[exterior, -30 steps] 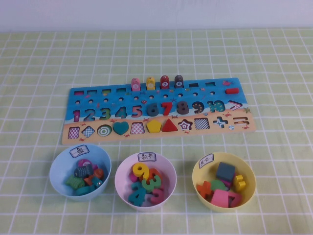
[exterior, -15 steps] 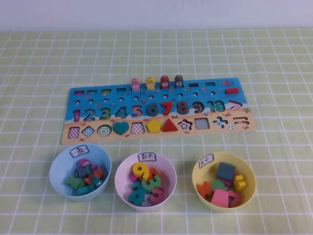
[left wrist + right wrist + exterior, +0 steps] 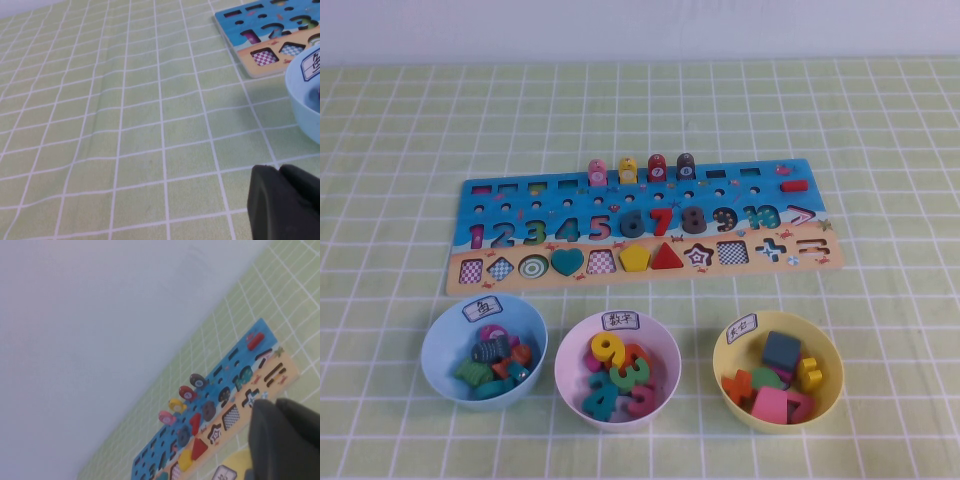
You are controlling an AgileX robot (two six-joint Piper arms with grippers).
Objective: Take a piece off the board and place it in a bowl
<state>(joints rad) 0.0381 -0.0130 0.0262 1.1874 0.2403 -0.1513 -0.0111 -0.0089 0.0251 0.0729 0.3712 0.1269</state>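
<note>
A: Piece?
B: Grey piece [image 3: 686, 166] stands upright on the far edge of the board [image 3: 520, 195], last in a row of four: pink block [image 3: 597, 172], yellow block [image 3: 628, 170], red block [image 3: 657, 167], then it. Nothing is touching it.
A: Board?
B: Flat on the tabletop [image 3: 880, 120], blue above, tan strip below, numbers and shape pieces in their slots.
A: Bowls?
B: Three in a row on the near side of the board. Blue bowl [image 3: 440, 345] to the left, with a label and small pieces in it. White bowl [image 3: 665, 345] in the middle holds numbers, yellow bowl [image 3: 830, 355] on the right holds shapes.
A: Pincers?
B: Neither shows from above. Left pincer [image 3: 287, 202] is low over the tabletop, near the blue bowl and the board's left corner; its fingers are together. Right pincer [image 3: 282, 437] is up off to the right of the board, pressed together, empty.
</note>
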